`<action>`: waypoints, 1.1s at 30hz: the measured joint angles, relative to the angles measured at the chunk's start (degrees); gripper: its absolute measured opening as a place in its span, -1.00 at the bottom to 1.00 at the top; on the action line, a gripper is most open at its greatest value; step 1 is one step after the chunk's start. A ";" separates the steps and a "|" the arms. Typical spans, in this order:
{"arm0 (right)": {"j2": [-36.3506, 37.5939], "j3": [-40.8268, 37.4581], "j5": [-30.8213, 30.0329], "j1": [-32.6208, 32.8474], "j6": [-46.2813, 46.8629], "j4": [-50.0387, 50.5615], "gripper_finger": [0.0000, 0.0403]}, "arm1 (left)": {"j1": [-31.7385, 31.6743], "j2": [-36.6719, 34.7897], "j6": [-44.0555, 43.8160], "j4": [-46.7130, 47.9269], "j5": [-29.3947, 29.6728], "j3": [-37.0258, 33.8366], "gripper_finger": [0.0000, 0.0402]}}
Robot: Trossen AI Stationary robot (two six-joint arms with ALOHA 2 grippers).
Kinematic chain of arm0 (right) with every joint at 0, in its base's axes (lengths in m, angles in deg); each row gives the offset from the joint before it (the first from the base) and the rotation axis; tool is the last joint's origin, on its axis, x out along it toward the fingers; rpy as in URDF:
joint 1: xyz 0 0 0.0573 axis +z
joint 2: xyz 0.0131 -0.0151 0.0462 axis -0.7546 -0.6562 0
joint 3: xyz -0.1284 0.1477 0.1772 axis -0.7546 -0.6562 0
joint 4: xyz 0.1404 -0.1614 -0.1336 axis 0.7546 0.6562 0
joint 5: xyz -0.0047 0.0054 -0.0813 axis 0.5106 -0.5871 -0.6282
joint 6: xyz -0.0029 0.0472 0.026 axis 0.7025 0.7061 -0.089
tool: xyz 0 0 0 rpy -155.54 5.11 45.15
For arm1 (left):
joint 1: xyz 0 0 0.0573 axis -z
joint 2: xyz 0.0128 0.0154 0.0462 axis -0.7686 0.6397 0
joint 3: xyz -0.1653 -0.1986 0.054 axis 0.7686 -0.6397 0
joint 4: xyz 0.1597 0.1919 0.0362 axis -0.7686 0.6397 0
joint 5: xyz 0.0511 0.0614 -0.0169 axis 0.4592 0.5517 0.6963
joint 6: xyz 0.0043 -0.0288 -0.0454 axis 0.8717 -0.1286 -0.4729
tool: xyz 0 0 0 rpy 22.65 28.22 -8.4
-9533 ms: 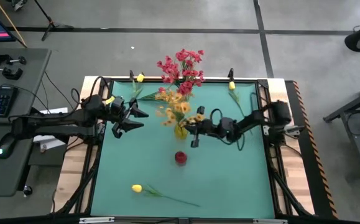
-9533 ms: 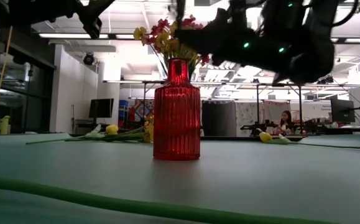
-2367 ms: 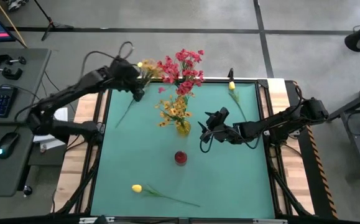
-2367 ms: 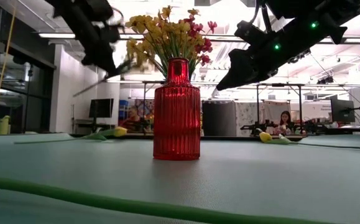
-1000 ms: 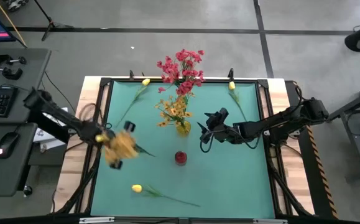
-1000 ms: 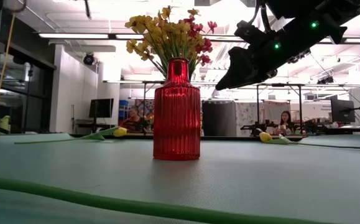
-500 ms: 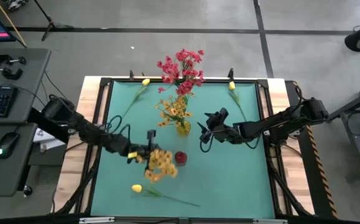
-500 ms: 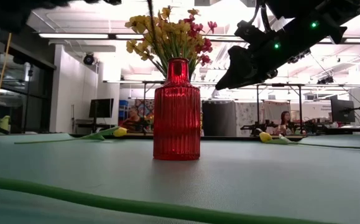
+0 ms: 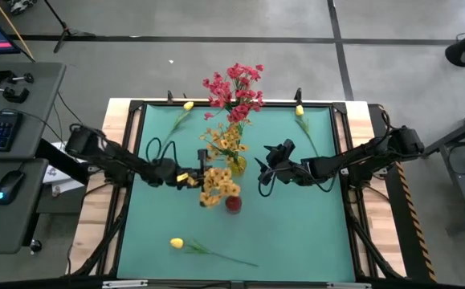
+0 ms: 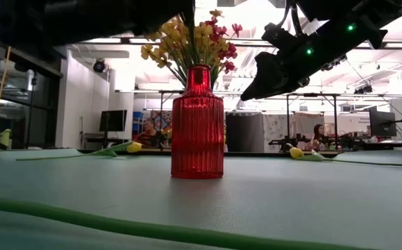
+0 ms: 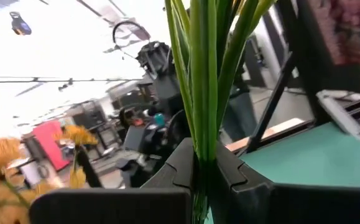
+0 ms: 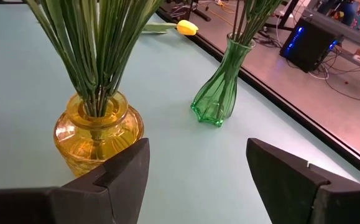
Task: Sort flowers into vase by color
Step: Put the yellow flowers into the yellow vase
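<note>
Here left gripper point(image 9: 190, 178) clamps orange bunch point(image 9: 218, 185) by its stems mid-table beside red vase point(image 9: 233, 204); right gripper point(image 9: 266, 171) waits wide open near yellow vase point(image 12: 97, 136).

glossy ribbed red glass vase point(image 10: 197, 123), matt teal table mat point(image 9: 296, 233), matt black plastic fingers point(image 12: 285, 171)

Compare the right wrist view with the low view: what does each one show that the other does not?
Only the right wrist view shows the yellow vase and the green vase, with the right gripper open before them. Only the low view shows the red vase and the blossoms above it. Both show the teal table and a yellow tulip lying on it.
</note>
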 joint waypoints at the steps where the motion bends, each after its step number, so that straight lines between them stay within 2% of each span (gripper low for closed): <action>1: 0.00 0.00 0.00 -0.01 0.00 -0.01 0.28 | -0.35 1.56 0.46 -1.70 0.19 0.00 -0.99; 5: 0.00 0.00 -0.02 0.01 0.13 -0.01 0.28 | -1.57 6.99 1.91 -8.98 1.35 0.08 -0.99; 10: 0.00 0.00 0.00 0.01 -0.04 -0.01 0.28 | -2.44 11.14 4.27 -15.20 6.13 0.11 -0.99; 21: 0.00 0.00 0.02 0.00 0.56 0.01 0.28 | -2.39 11.42 8.67 -14.49 6.58 0.39 -0.99; 27: 0.00 0.00 0.02 0.01 0.57 0.01 0.28 | -3.40 11.42 5.89 -11.82 6.40 0.39 -0.99; 33: 0.00 0.00 0.03 -0.01 0.58 -0.01 0.28 | -5.72 11.42 -1.15 -11.70 5.80 0.37 -0.99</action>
